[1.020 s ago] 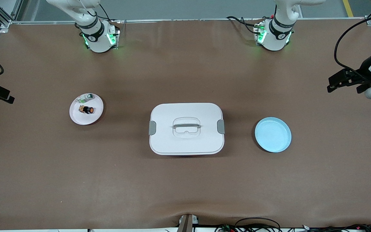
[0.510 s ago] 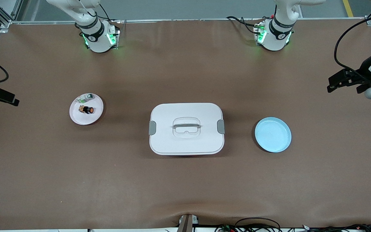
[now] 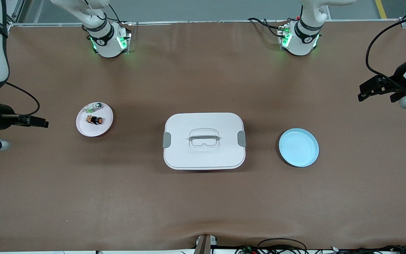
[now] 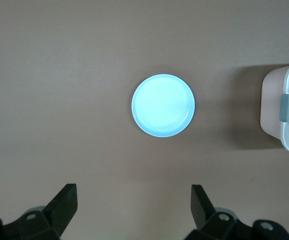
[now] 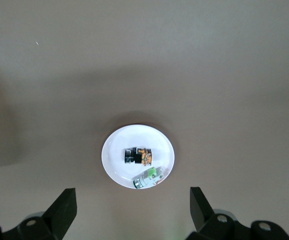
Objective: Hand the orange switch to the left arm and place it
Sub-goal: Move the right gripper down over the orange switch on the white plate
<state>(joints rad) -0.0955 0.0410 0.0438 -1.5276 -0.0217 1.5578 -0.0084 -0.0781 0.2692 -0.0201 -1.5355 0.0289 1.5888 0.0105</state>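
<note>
The orange switch (image 3: 96,120) lies on its side on a small pale pink plate (image 3: 84,129) toward the right arm's end of the table. It also shows in the right wrist view (image 5: 137,156), on the plate (image 5: 115,150). My right gripper (image 3: 43,123) is open and empty, high over bare table beside that plate (image 5: 133,211). The white box (image 3: 203,155) stands at the table's middle. My left gripper (image 3: 364,92) is open and empty, waiting high over the left arm's end of the table (image 4: 133,206).
A small green-and-silver component (image 3: 96,106) shares the pink plate with the switch (image 5: 148,178). A blue plate (image 3: 298,147) lies beside the box toward the left arm's end (image 4: 163,105). A corner of the box with a grey latch (image 4: 288,107) shows in the left wrist view.
My right arm has swung in from the table's end toward the pink plate, and its gripper is now closer to it. The left arm has not moved.
</note>
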